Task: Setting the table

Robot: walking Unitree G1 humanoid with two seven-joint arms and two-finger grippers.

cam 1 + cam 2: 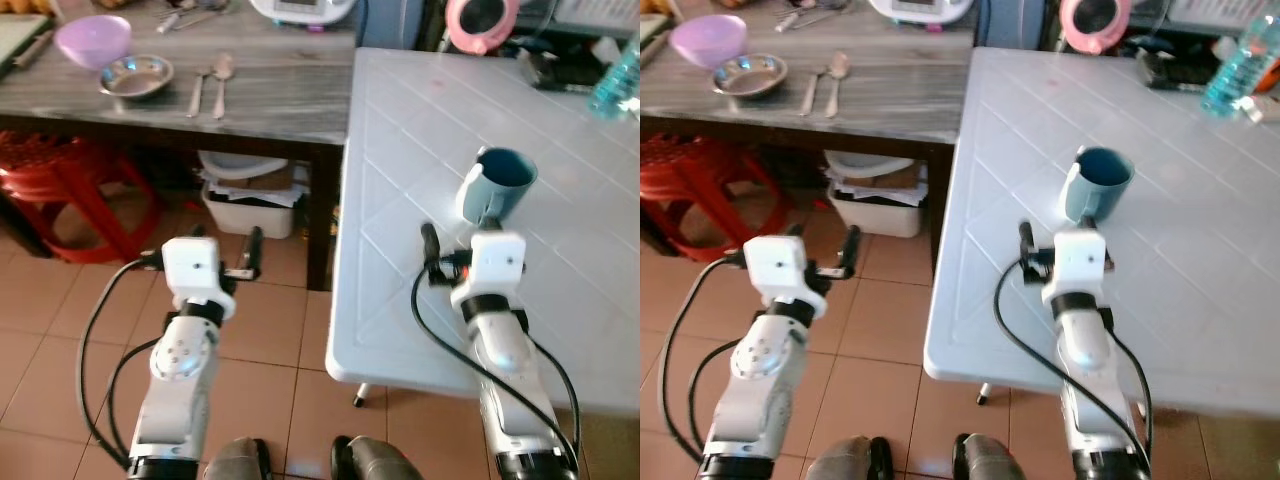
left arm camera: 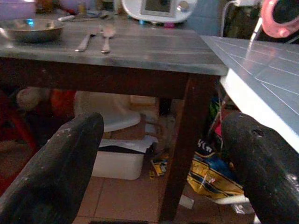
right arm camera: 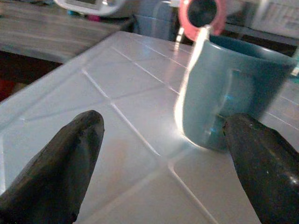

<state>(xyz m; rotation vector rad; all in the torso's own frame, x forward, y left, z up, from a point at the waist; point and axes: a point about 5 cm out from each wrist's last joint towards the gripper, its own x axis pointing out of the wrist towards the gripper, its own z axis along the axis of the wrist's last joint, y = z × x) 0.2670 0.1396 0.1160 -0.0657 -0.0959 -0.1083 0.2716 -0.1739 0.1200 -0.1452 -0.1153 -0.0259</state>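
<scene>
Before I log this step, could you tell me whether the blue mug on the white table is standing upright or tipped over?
Upright. The blue mug stands on its base on the white table, open mouth up, handle toward the open right gripper.

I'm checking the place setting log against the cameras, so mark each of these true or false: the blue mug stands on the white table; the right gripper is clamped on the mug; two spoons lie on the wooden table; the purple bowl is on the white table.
1. The blue mug stands upright on the white table: true.
2. The right gripper is clamped on the mug: false; its fingers are open, just short of it.
3. Two spoons lie on the wooden table: true.
4. The purple bowl is on the white table: false; it sits on the wooden table beside a steel bowl.
</scene>
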